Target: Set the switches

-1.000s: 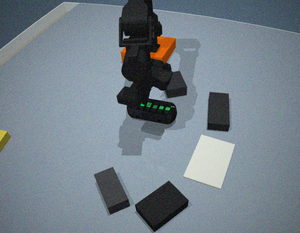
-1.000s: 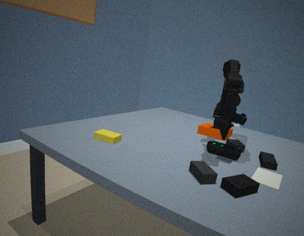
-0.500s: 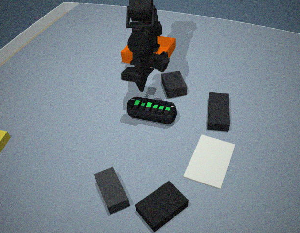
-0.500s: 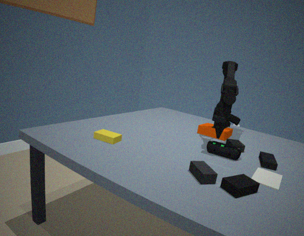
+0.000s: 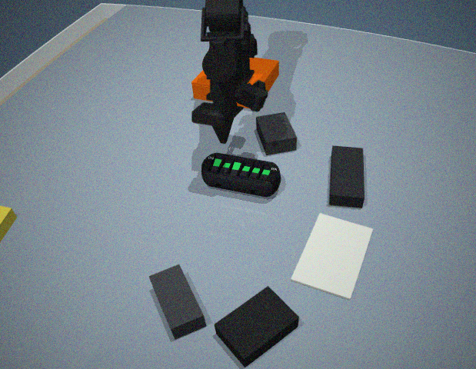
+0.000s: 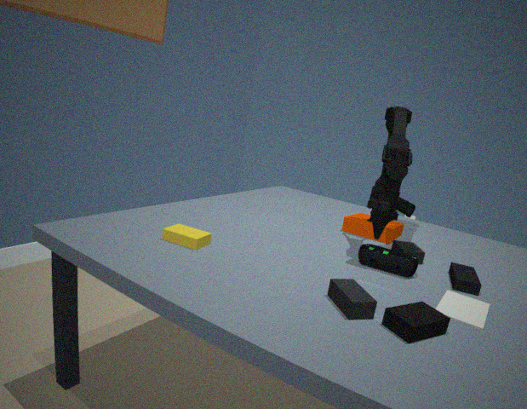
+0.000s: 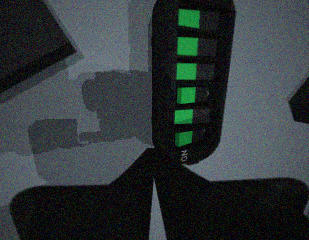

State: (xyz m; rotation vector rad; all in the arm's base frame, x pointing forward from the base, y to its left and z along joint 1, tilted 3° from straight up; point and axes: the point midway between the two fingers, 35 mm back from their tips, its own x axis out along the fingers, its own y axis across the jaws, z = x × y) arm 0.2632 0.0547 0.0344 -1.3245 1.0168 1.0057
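Observation:
The dark controller unit sits on its base on the bench, "ON" label visible. Its six switches show in the top view and the wrist view, green ends on the side toward the arm. In the top view the first and third green faces from the left look larger and raised; the other green faces look smaller and lower. In the exterior view only two green faces show. My gripper is shut and empty, above and just behind the unit's left end as the top camera sees it, apparently not touching it.
An orange block stands behind the gripper. A dark block is behind the unit, another to its right. A white plate and two dark blocks lie in front. A yellow block is far left.

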